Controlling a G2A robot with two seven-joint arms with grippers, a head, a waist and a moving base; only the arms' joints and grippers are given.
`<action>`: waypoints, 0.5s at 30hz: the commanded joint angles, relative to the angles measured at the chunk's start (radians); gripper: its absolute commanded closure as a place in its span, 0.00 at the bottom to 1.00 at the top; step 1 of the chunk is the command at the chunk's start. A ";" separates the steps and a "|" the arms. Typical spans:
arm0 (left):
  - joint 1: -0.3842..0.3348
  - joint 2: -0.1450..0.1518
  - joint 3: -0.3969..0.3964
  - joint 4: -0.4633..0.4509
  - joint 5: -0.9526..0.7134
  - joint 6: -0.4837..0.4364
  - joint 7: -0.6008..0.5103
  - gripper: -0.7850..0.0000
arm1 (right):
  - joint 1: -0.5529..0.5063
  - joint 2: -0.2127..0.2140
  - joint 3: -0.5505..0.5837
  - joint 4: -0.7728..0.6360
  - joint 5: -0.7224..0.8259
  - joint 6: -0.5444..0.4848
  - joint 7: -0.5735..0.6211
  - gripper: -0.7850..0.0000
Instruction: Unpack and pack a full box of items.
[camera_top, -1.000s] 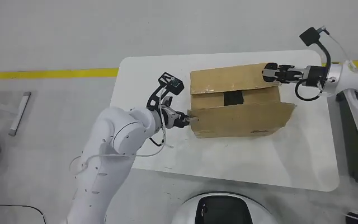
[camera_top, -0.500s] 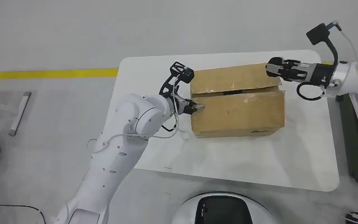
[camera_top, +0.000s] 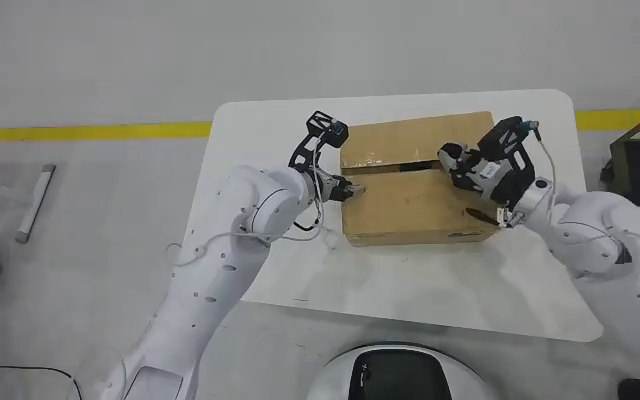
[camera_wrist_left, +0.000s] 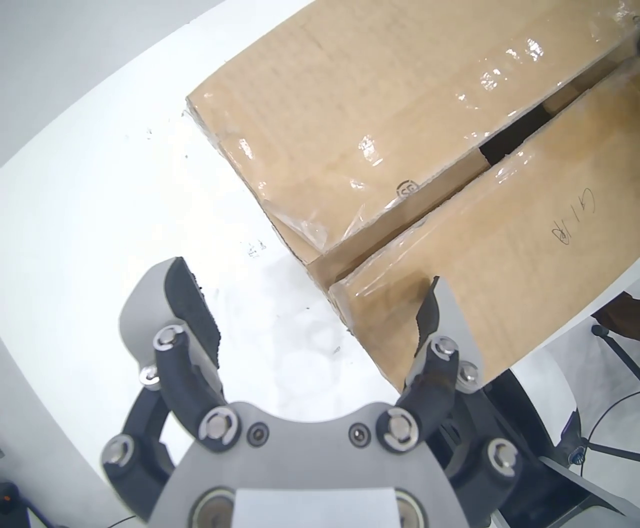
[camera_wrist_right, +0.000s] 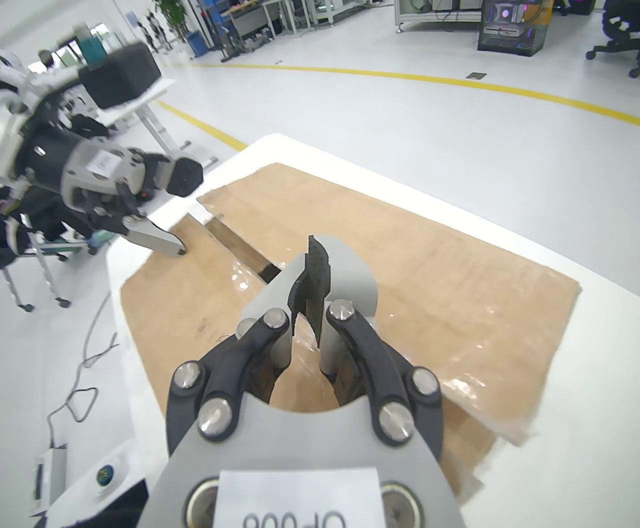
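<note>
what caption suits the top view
Left gripper and right gripper at the nearly closed cardboard box on a white table.

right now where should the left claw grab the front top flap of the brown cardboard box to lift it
Likely the front top flap by its seam-side corner, from the left end of the brown cardboard box: a narrow gap shows between the flaps, and the open left claw sits around that corner.
</note>
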 joint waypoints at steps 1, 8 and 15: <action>-0.001 -0.001 0.000 0.004 0.008 0.003 0.002 0.00 | 0.001 -0.007 -0.033 0.018 -0.033 0.029 -0.028 1.00; 0.002 -0.002 -0.018 0.002 0.029 0.025 -0.011 0.00 | 0.033 -0.022 -0.074 0.050 -0.043 0.055 -0.032 1.00; 0.059 0.023 -0.120 -0.099 0.101 0.119 -0.086 0.00 | 0.026 -0.028 -0.077 0.046 -0.050 0.054 -0.029 1.00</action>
